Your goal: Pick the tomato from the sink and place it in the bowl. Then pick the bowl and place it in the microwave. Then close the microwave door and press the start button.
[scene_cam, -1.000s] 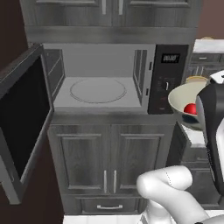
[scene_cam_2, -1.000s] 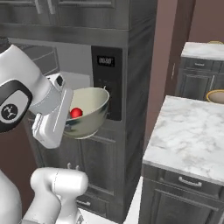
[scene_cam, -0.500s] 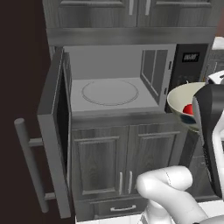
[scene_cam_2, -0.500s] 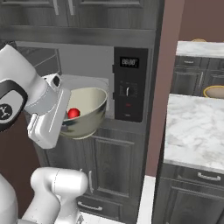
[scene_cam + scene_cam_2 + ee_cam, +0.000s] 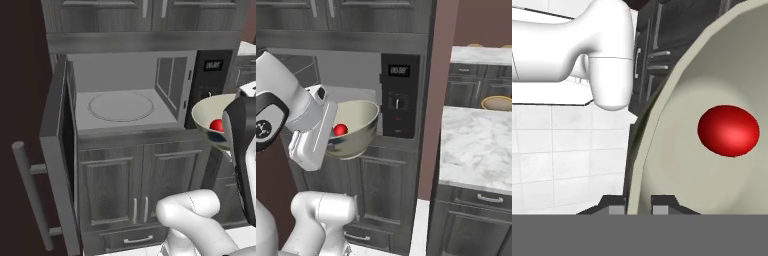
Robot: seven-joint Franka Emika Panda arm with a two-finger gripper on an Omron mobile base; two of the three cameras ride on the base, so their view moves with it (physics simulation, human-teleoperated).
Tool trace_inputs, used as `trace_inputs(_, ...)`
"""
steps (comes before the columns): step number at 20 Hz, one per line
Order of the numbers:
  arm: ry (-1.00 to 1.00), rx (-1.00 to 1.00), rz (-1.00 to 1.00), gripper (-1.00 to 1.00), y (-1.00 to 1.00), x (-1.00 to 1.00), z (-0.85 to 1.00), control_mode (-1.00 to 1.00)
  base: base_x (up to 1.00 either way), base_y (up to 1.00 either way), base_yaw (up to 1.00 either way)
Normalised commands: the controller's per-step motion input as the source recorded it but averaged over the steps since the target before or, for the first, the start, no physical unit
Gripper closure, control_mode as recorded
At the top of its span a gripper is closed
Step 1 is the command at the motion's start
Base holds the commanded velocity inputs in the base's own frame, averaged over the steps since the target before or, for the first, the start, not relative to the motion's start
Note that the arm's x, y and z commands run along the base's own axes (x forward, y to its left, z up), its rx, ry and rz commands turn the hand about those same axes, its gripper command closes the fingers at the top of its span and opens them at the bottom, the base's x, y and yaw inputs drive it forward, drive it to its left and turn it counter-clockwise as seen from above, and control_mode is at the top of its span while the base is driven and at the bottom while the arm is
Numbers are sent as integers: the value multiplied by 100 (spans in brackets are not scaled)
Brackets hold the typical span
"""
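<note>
So the microwave [image 5: 125, 100] sits built into the dark grey cabinets, cavity wide open, with the round turntable [image 5: 121, 106] bare on the pale floor. The microwave door [image 5: 56, 150] is swung out to the left, edge-on to the left base camera, and its long grey bar handle [image 5: 31, 192] sticks out toward the near side. The black control panel [image 5: 400, 95] is on the right of the cavity, with a lit display up top and the knob under it.

Off to the right there's a white marble counter [image 5: 471, 150] on more grey cabinets, with a yellowish dish [image 5: 498, 103] at its far edge.

The bowl [image 5: 352, 127] is up in the air, in front of the microwave and a bit right of the opening, just below the control panel. It's cream inside and tipped a little. The gripper [image 5: 641, 205] has it by the rim: in the hand view one fingertip sits on each side of the bowl wall, so the jaws are clamped on that rim.

The tomato [image 5: 728, 130] is lying inside the bowl, on the inner slope, small and bright red.
</note>
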Motion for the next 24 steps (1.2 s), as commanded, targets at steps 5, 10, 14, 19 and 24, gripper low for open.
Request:
trace_inputs(5, 0, 0, 0, 100, 0, 0, 0, 100, 24, 2, -16)
trace_inputs(10, 0, 0, 0, 100, 0, 0, 0, 100, 19, 12, -12)
trace_inputs(14, 0, 0, 0, 100, 0, 0, 0, 100, 23, 28, -5)
trace_inputs(19, 0, 0, 0, 100, 0, 0, 0, 100, 9, 18, -1)
trace_inputs(24, 0, 0, 0, 100, 0, 0, 0, 100, -5, 25, 0)
